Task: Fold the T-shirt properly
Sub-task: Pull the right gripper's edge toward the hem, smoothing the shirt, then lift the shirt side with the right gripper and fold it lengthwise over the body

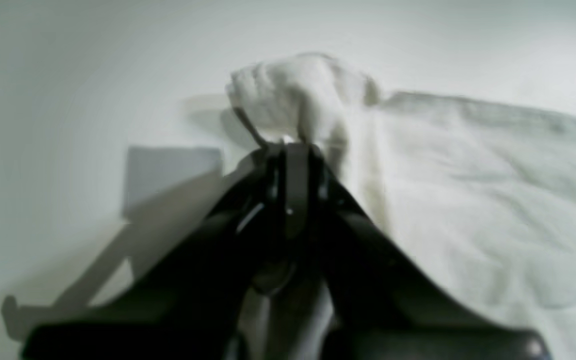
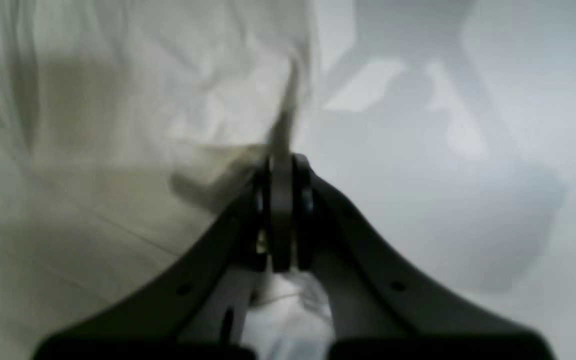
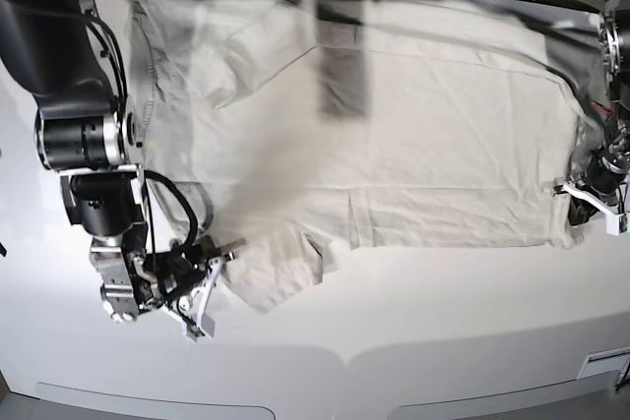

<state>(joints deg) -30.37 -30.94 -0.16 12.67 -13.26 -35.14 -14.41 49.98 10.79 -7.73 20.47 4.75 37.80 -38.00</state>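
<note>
Both grippers are clenched on the T-shirt (image 3: pixel 394 135), spread flat on the white table (image 3: pixel 394 341) — the left gripper (image 1: pixel 288 142) pinching a bunched corner, the right gripper (image 2: pixel 280 160) an edge. Lift both together, evenly, keeping the cloth taut — uneven pull will likely skew the fold.

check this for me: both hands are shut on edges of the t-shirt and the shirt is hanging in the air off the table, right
Not quite. Both the left hand and right hand are shut on edges of the T-shirt, but the base view shows the shirt lying spread on the table, not hanging.
</note>
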